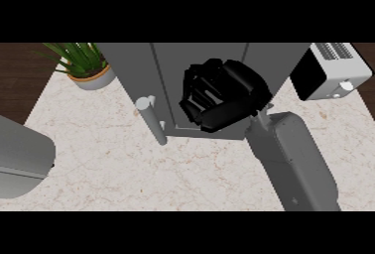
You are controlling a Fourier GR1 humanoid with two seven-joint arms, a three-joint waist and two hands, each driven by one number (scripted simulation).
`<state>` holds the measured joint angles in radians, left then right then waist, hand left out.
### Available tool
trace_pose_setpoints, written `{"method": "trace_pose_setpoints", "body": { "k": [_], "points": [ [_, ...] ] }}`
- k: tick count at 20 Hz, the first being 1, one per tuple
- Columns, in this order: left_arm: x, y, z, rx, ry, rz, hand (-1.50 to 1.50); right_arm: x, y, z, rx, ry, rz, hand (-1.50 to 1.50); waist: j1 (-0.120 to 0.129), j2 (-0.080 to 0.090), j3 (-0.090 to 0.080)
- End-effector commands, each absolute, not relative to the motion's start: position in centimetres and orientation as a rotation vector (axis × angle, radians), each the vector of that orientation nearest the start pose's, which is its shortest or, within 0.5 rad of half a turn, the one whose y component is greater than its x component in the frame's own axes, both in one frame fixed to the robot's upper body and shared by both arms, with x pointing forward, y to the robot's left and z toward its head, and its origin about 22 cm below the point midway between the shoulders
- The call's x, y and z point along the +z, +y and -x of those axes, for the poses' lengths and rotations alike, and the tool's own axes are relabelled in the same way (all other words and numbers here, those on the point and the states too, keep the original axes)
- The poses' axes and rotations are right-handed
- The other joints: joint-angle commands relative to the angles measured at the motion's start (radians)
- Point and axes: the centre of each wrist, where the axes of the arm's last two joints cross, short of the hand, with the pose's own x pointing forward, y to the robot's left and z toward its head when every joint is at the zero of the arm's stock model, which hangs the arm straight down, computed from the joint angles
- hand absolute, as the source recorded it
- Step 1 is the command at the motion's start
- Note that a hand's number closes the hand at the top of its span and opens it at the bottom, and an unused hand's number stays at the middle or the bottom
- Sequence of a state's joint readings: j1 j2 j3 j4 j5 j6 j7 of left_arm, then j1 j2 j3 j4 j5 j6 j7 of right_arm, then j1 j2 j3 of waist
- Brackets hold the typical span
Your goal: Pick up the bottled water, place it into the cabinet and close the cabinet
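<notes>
A grey cabinet stands at the back centre of the counter, its front panels flush and a vertical bar handle at its lower left. My right hand lies against the cabinet's front, right of the handle, fingers curled with nothing visible in them. Its grey forearm rises from the lower right edge. The bottled water shows nowhere in the head view. At the left edge only my left forearm appears; its hand is out of the picture.
A potted green plant sits at the back left beside the cabinet. A white toaster stands at the back right. Pale marble counter stretches in front of the cabinet.
</notes>
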<state>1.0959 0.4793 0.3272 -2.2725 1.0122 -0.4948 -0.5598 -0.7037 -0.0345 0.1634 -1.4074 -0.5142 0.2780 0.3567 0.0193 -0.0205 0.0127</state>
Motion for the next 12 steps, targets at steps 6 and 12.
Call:
{"method": "trace_pose_setpoints", "body": {
  "k": [6,12],
  "points": [
    [10.9,36.5,-0.8,0.262,-1.992,0.343,-1.5,18.0,-7.6,-38.2,0.504,-1.509,-0.838,1.5,0.033,0.029,-0.014],
    [11.6,36.2,-1.3,0.246,-2.004,0.359,-1.5,16.8,-6.8,-37.7,0.543,-1.491,-0.868,1.5,0.034,0.03,-0.013]
  ]
}}
